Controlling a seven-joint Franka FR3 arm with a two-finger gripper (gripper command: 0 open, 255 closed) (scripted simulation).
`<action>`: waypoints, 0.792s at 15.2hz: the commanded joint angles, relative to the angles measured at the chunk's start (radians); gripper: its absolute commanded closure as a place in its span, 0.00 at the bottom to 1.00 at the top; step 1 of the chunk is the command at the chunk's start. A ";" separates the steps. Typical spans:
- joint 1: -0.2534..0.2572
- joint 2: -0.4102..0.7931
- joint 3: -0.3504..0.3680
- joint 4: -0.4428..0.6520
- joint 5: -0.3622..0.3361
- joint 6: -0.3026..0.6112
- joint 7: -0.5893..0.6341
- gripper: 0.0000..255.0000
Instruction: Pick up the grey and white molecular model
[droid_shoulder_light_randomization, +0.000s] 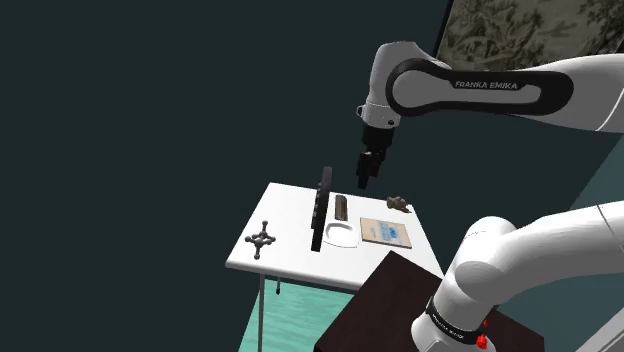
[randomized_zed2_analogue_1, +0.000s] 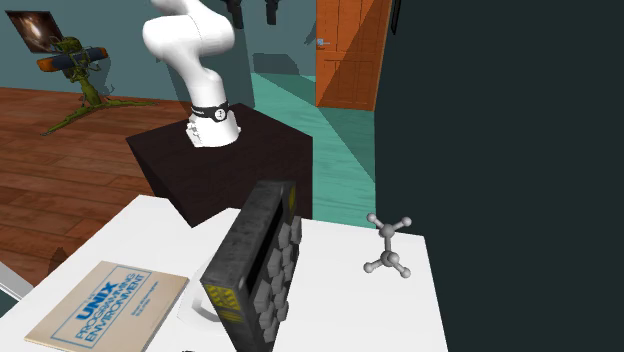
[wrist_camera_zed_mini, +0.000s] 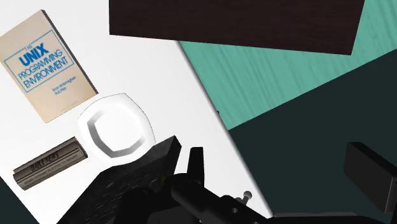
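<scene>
The arm hangs up high while the little model waits at a table corner.

The gripper (droid_shoulder_light_randomization: 365, 182) hovers over the table (droid_shoulder_light_randomization: 290, 256), and I cannot tell if it is open or closed. The grey and white molecular model (droid_shoulder_light_randomization: 262, 240) stands alone by the corner at the shoulder view's left. A tall black slab (droid_shoulder_light_randomization: 320, 208) stands on its edge between them, so being up high probably lets the arm pass over it. A white bowl (droid_shoulder_light_randomization: 340, 234) and a book (droid_shoulder_light_randomization: 387, 231) lie on the gripper's side of the slab.
</scene>
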 joint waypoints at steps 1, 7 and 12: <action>0.000 0.000 0.000 0.000 0.000 0.000 0.000 0.00; -0.002 0.185 0.049 -0.019 0.015 0.199 0.075 0.00; -0.009 0.368 0.087 0.007 0.011 0.352 0.140 0.00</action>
